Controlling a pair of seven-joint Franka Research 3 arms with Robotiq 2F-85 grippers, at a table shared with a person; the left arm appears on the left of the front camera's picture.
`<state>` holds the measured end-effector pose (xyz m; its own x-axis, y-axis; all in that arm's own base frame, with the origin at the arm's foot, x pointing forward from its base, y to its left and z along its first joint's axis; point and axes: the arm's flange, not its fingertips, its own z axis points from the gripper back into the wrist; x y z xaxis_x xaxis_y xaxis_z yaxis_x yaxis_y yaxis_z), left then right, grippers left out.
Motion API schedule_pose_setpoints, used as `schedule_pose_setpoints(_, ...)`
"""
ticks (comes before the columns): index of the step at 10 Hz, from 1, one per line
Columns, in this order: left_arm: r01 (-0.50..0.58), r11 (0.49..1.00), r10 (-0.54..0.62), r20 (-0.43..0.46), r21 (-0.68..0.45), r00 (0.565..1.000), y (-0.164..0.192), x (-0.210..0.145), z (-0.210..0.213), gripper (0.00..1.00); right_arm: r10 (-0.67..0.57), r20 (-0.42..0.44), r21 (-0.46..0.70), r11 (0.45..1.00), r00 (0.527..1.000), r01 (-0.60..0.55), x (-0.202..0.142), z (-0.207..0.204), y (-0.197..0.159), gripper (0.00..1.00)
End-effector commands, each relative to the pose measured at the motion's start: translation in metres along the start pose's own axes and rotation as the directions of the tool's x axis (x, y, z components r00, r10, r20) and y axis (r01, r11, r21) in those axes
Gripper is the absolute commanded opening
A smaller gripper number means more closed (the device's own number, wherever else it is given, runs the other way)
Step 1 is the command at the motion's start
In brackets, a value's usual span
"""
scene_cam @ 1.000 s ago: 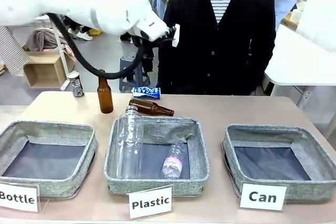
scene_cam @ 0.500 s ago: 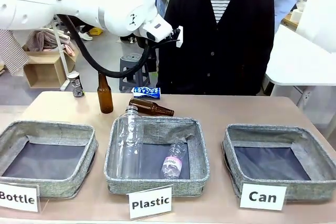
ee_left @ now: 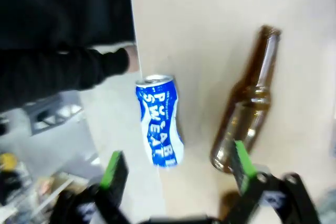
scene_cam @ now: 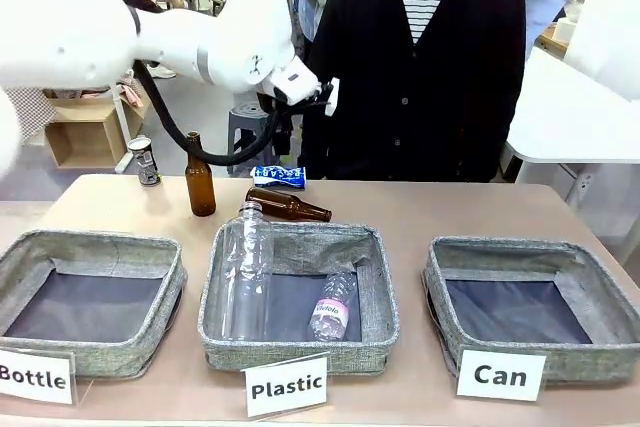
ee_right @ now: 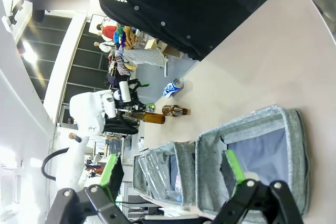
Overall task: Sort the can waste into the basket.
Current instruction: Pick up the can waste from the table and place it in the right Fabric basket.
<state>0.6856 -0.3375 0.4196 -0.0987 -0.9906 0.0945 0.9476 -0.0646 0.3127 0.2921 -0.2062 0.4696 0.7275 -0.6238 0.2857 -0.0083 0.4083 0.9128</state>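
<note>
The blue crushed can (scene_cam: 278,176) with white lettering lies at the table's far edge in front of the person. In the left wrist view that blue can (ee_left: 159,127) lies just beyond my left gripper (ee_left: 177,166), whose fingers stand open above it, holding nothing. The dark can (scene_cam: 146,160) stands at the far left corner. The grey basket (scene_cam: 505,245) behind the "Can" sign (scene_cam: 500,375) sits front right and holds nothing. My right gripper (ee_right: 173,170) is open in the air, looking down on that basket (ee_right: 278,114).
A brown bottle (scene_cam: 200,179) stands far left; another brown bottle (scene_cam: 288,206) lies right next to the blue can. The "Plastic" basket (scene_cam: 300,237) holds two clear bottles, and the "Bottle" basket (scene_cam: 95,242) sits at the left. The person's sleeve (ee_left: 63,72) hangs near the far edge.
My left arm has come down and a little leftward, bringing its wrist over the blue can. The cans, bottles and baskets have stayed put.
</note>
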Motion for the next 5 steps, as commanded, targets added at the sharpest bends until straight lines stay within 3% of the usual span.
schedule_pose_setpoints(1, 0.067, 0.997, -0.068, -0.047, -0.033, 0.997, 0.038, 0.011, -0.017, 1.0, 0.026, 0.019, 0.029, 0.999, 0.999, -0.026, 0.003, -0.002, 0.0, 1.0)
schedule_pose_setpoints(5, 0.085, 0.979, -0.104, -0.095, -0.188, 0.99, 0.056, 0.022, -0.061, 1.0, 0.026, 0.019, 0.029, 0.999, 0.999, -0.026, 0.003, -0.002, 0.0, 1.0)
